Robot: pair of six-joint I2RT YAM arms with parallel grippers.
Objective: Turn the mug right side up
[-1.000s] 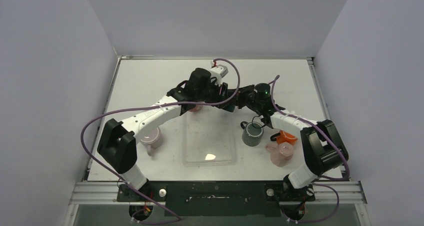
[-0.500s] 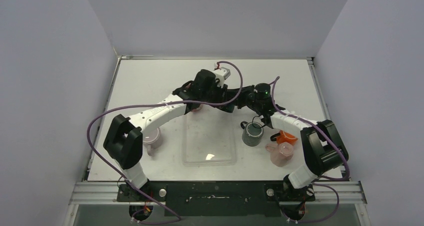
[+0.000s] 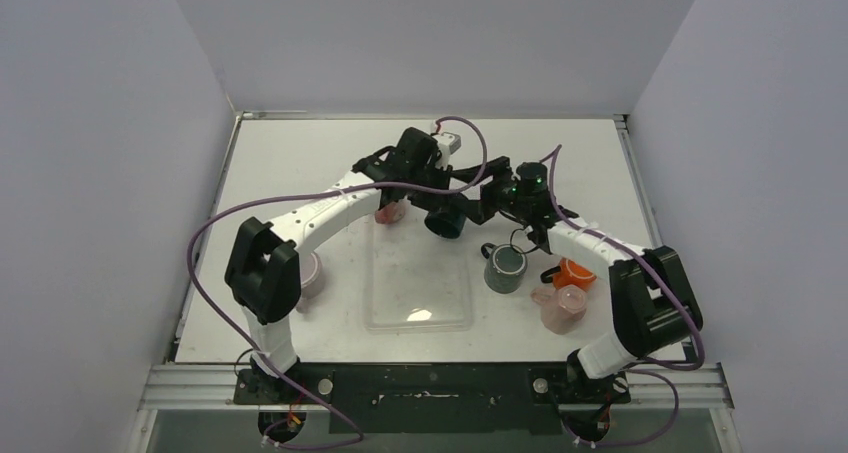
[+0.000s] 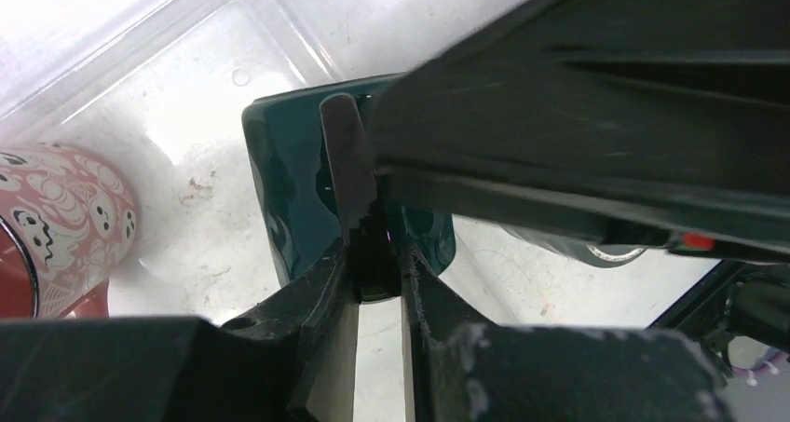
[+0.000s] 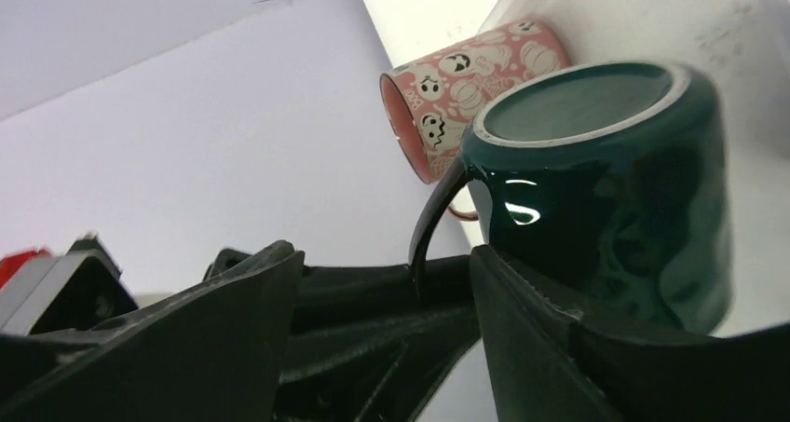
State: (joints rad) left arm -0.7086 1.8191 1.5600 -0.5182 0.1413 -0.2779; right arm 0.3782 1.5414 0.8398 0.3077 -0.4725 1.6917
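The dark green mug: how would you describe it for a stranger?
Find the clear tray in the middle of the table. Above its far end, the left gripper holds the dark green mug. It alone is dark green; the pink mug beside it has ghosts.

Teal mug [image 3: 447, 220] still aloft, tilted

The left arm [image 3: 320, 213] is stretched far forward and bends inward at the wrist. The left gripper [image 3: 438, 203] has its two fingers [image 4: 328, 282] pressed almost together on the handle of the dark green mug [image 3: 447, 221]. The right arm [image 3: 580, 241] reaches forward and to the left. The right gripper [image 3: 488, 199] faces the left one, with its fingers [image 5: 251, 310] spread wide apart beside the mug.
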